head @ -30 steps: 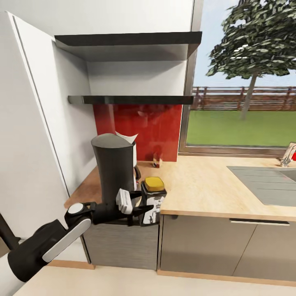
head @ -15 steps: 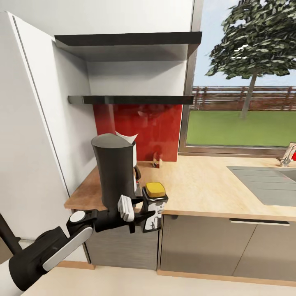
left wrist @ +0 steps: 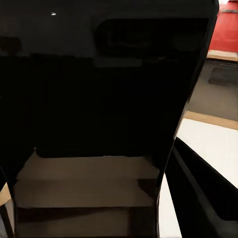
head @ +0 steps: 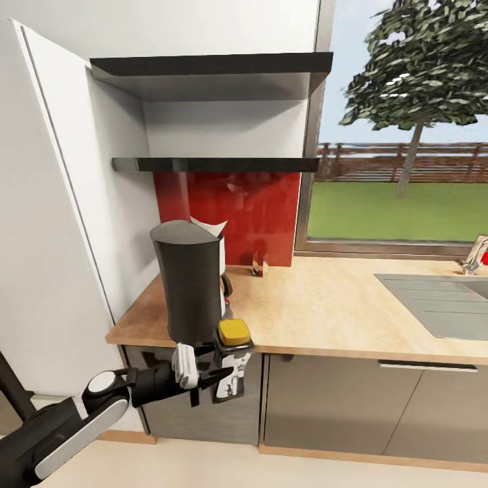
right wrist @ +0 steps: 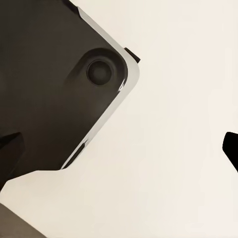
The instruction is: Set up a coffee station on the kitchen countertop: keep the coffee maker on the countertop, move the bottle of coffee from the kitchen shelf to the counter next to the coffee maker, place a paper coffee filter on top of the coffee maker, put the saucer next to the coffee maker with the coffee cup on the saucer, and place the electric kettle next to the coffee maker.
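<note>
The bottle of coffee (head: pixel 234 333), a dark jar with an amber lid and white label, hangs in front of the dark cabinet just below the countertop (head: pixel 325 312) edge. My left gripper (head: pixel 225 369) is shut on it from the side. The jar's dark body (left wrist: pixel 99 99) looms close in the left wrist view, with one finger (left wrist: pixel 198 198) beside it. The coffee maker (head: pixel 190 285) stands on the countertop's left end, right behind the jar, with a white paper coffee filter (head: pixel 211 226) sticking up at its top. The black kitchen shelf (head: pixel 217 164) above is bare. My right gripper (right wrist: pixel 121 146) points at the floor with its tips far apart.
A steel sink (head: pixel 440 298) and faucet (head: pixel 476 254) lie at the countertop's right. A red backsplash (head: pixel 237 210) and a white wall panel (head: pixel 81 203) close the left corner. Dark cabinet fronts (head: pixel 339 407) run under the worktop. The robot's base (right wrist: pixel 54 89) is under the right wrist.
My left gripper has carried the bottle of coffee down and to the left, from level with the counter's front edge to below it, in front of the cabinet.
</note>
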